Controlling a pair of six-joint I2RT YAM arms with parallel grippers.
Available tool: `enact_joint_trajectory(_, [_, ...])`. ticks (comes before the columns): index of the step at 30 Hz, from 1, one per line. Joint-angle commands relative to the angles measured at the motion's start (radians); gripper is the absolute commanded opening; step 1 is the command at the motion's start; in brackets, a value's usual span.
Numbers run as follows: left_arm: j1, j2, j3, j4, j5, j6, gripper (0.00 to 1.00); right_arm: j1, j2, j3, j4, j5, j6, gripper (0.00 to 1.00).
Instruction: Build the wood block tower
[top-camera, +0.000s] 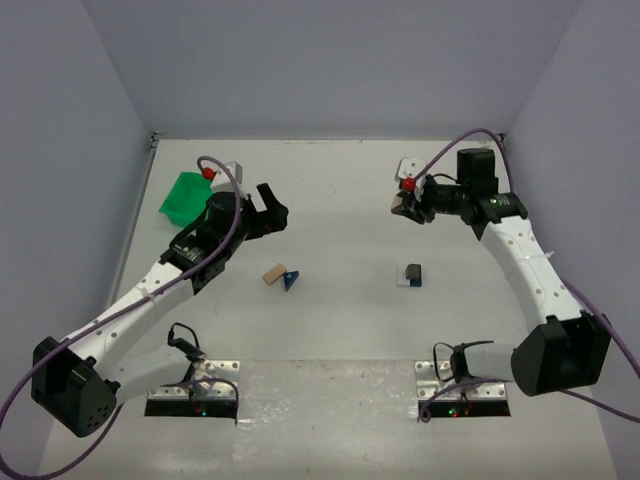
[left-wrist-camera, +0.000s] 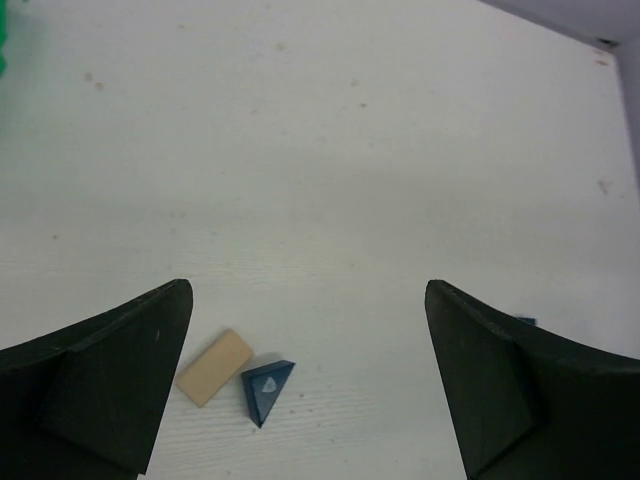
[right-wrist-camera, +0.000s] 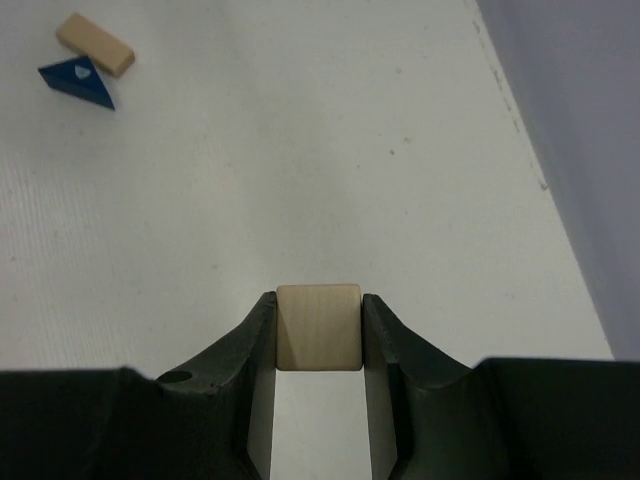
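Placement looks like the step in hand. The right gripper (right-wrist-camera: 320, 305) pinches a tan cube (right-wrist-camera: 318, 335) by two opposite side faces, right at its fingertips and held clear of the table (top-camera: 340, 190). Its likely seat is the small stack (top-camera: 412, 274), which is dark grey on top with blue showing at its edge. In the overhead view the stack lies at 6 o'clock from that gripper, well apart from it.

To do this well, I would carry the cube until it hangs directly above the stack and turn the wrist so its sides run parallel with the block below. It should then come down slowly until the faces meet. The jaws need only part a little, and the lift away should be straight up, since a sideways drag could topple so small a pile.

The left gripper (left-wrist-camera: 308, 295) stands spread wide with nothing between its fingers. It hovers at 12 o'clock from a flat tan block (left-wrist-camera: 213, 367) and the blue wedge (left-wrist-camera: 267, 390), which lies just beside that block at its 4 o'clock. The left arm should keep out of the way until the cube is seated.
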Motion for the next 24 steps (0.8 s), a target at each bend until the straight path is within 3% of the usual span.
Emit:
enact_joint_trajectory(1, [-0.003,0.067,0.063,-0.118,-0.245,-0.018,1.00,-0.079,0.098,0.055,-0.353,-0.059,-0.325,0.03])
enact_joint_trajectory(12, [-0.004,0.290,0.138,0.017,-0.092,0.040,1.00,-0.134,0.116,-0.083,-0.433,-0.053,-0.512,0.05])
enact_joint_trajectory(24, [-0.004,0.314,0.131,0.011,-0.087,0.059,1.00,-0.182,0.153,-0.188,-0.269,-0.124,-0.436,0.07])
